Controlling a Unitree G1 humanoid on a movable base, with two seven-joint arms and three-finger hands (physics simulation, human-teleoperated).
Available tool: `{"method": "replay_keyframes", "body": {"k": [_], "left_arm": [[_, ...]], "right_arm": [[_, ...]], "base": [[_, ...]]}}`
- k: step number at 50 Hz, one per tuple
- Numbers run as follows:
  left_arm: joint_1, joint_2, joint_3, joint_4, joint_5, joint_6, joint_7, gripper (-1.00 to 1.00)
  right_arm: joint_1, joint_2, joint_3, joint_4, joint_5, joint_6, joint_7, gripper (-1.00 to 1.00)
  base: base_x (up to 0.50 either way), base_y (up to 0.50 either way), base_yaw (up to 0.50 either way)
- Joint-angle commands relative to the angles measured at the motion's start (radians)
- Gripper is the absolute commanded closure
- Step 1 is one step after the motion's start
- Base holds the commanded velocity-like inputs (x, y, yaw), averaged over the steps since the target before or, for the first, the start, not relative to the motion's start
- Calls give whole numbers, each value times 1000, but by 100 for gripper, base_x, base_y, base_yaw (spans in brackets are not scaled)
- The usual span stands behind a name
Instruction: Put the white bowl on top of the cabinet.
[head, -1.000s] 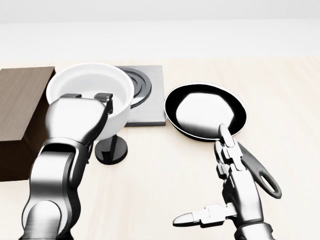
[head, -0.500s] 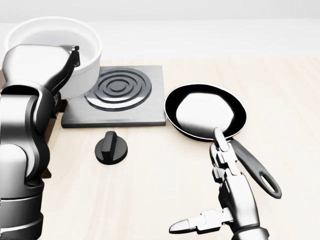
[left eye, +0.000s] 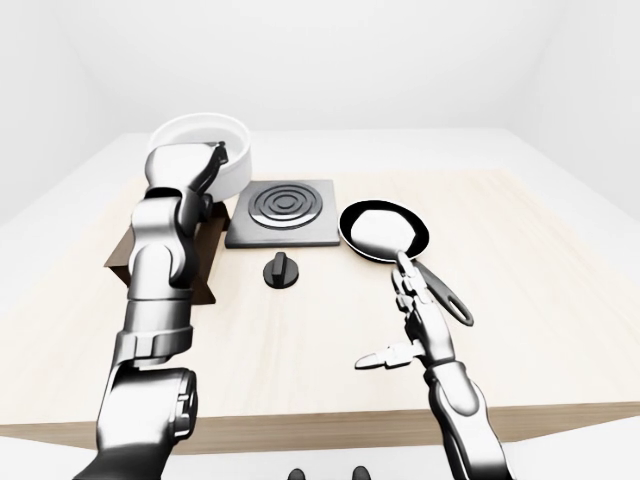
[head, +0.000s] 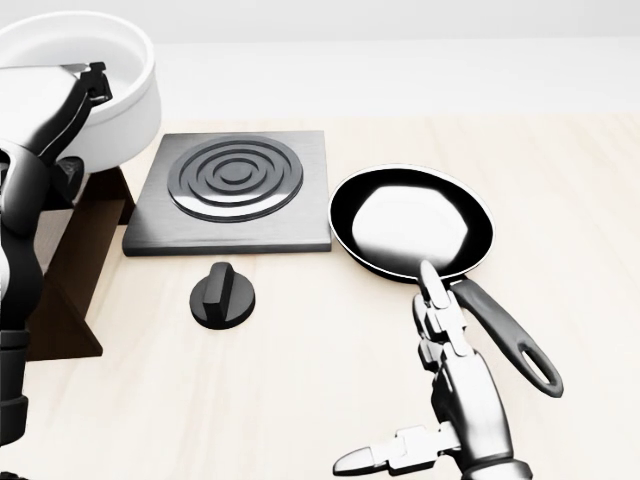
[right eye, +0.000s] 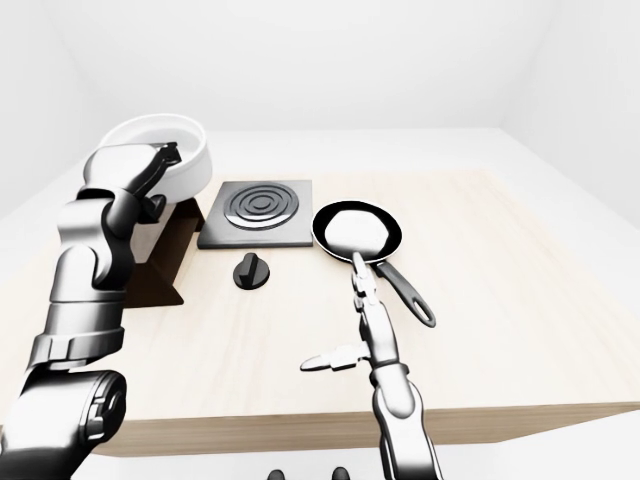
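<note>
The white bowl (head: 95, 85) sits at the upper left of the head view, held up over the dark brown cabinet (head: 70, 270); the left hand (left eye: 190, 165) pinches its near rim, fingers hooked over the edge. To the right lie a square hob plate (head: 235, 190), a black knob (head: 222, 295) and a black frying pan (head: 410, 220) on the pale wooden surface (head: 560, 180); the right hand (head: 440, 400) hovers lower right, fingers spread and holding nothing.

A simulated kitchen mock-up, bare and evenly lit. A pale wooden surface (left eye: 560, 300) carries cooking gear: a square hotplate (head: 232, 190) with ringed burner, a separate black knob (head: 222, 295) and a black frying pan (head: 412, 222). A low dark wooden cabinet (right eye: 165, 265) stands at its left. Plain white walls and floor surround everything.
</note>
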Motion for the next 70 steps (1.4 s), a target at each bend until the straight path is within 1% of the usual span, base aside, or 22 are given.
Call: {"method": "replay_keyframes", "body": {"k": [1, 2, 5, 15, 16, 21, 22, 28, 29, 30, 32, 36, 37, 41, 42, 48, 54, 55, 59, 63, 70], "left_arm": [[-17, 54, 11, 45, -68, 0, 108, 100], [-2, 76, 36, 67, -98, 0, 127, 100], [7, 96, 38, 84, -133, 0, 150, 100], [8, 105, 26, 84, -149, 0, 155, 100], [37, 129, 49, 95, -165, 0, 168, 100], [37, 150, 51, 123, -197, 0, 192, 100], [28, 160, 57, 155, -210, 0, 214, 100], [27, 165, 50, 159, -221, 0, 220, 100], [18, 177, 58, 200, -233, 0, 241, 100], [16, 179, 56, 205, -237, 0, 245, 100], [2, 193, 61, 256, -263, 0, 290, 100], [4, 199, 56, 260, -277, 0, 294, 100], [-2, 209, 63, 290, -290, 0, 318, 100], [-4, 213, 58, 295, -300, 0, 324, 100], [-14, 223, 65, 349, -317, 0, 360, 100], [-27, 235, 46, 392, -337, 0, 385, 100], [-19, 241, 41, 383, -333, 0, 380, 100], [-26, 247, 46, 407, -339, 0, 393, 100], [-28, 248, 44, 412, -343, 0, 396, 100], [-40, 248, 34, 451, -344, 0, 417, 100], [-39, 248, 28, 450, -339, 0, 416, 100]], "right_arm": [[2, 0, 6, 8, -5, -7, -1, -100], [1, 0, 8, 10, -7, -9, -2, -100], [3, 0, 10, 10, -9, -12, -2, -100], [3, 0, 10, 10, -9, -12, -2, -100], [7, 0, 14, 10, -14, -17, -4, -100], [11, -1, 17, 8, -15, -19, -4, -100], [13, -1, 20, 8, -18, -21, -5, -100], [14, -1, 21, 8, -18, -21, -5, -100], [16, -2, 22, 3, -18, -21, -5, -100], [16, -2, 22, 3, -18, -21, -5, -100], [19, -2, 24, 2, -19, -23, -6, -100], [20, -2, 24, -1, -19, -22, -5, -100], [20, -3, 24, -1, -19, -23, -5, -100], [20, -3, 24, -1, -19, -23, -5, -100], [23, -3, 25, -4, -19, -24, -5, -100], [20, -4, 25, 1, -19, -25, -5, -100], [23, -4, 27, 1, -21, -28, -3, -100], [23, -5, 29, 5, -24, -32, -3, -100], [23, -5, 29, 6, -24, -32, -3, -100], [19, -4, 31, 15, -25, -35, -2, -100], [21, -4, 33, 16, -28, -37, -1, -100]], "base": [[0, 0, 0], [0, 0, 0], [0, 0, 0], [0, 0, 0], [0, 0, 0], [0, 0, 0], [0, 0, 0], [0, 0, 0], [0, 0, 0], [0, 0, 0], [0, 0, 0], [0, 0, 0], [0, 0, 0], [0, 0, 0], [0, 0, 0], [0, 0, 0], [0, 0, 0], [0, 0, 0], [0, 0, 0], [0, 0, 0], [0, 0, 0]]}}
